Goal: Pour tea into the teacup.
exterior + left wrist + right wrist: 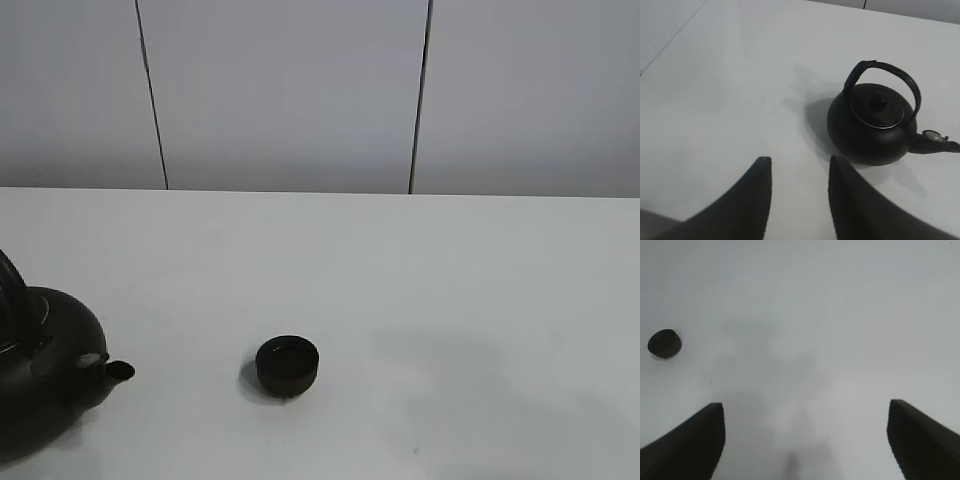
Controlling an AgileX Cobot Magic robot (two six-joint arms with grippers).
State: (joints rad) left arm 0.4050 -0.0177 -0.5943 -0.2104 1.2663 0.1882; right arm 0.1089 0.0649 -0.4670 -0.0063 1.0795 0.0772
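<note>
While both arms hang clear of the objects, the scene reads as follows.
Left gripper (797, 200): jaws partly spread, nothing between them, above bare tabletop (420, 280), short of the kettle.
Right gripper (805, 440): jaws spread wide, empty, over bare tabletop, teacup well off to one side.
Kettle (45, 375): black, upright at the near left edge, lid on, handle arched, spout (120, 370) pointing toward the teacup.
Teacup (287, 364): small, black, upright, near centre, apart from the kettle.
Wall (290, 90): pale panels behind.
</note>
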